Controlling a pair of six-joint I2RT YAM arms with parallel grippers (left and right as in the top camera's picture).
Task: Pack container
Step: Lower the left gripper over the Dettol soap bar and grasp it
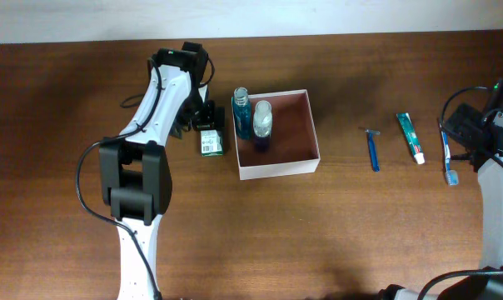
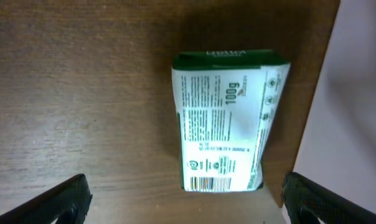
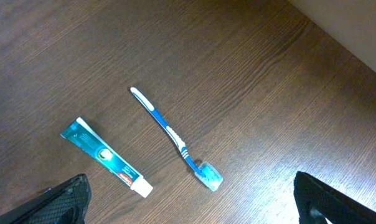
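Observation:
The container (image 1: 278,167), a shallow white box with a reddish-brown inside, sits mid-table and holds two bottles: a blue one (image 1: 242,112) and a clear one with a white cap (image 1: 261,119). A green and white soap pack (image 1: 210,143) lies just left of the box; it also shows in the left wrist view (image 2: 224,124), next to the box's white wall (image 2: 356,106). My left gripper (image 2: 185,202) is open above the pack. My right gripper (image 3: 191,199) is open above a blue toothbrush (image 3: 175,140) and a teal toothpaste tube (image 3: 106,157).
A blue razor (image 1: 372,150) lies right of the box, then the toothpaste tube (image 1: 410,137) and the toothbrush (image 1: 448,158) near the right arm. Brown wooden table; a pale wall runs along its far edge.

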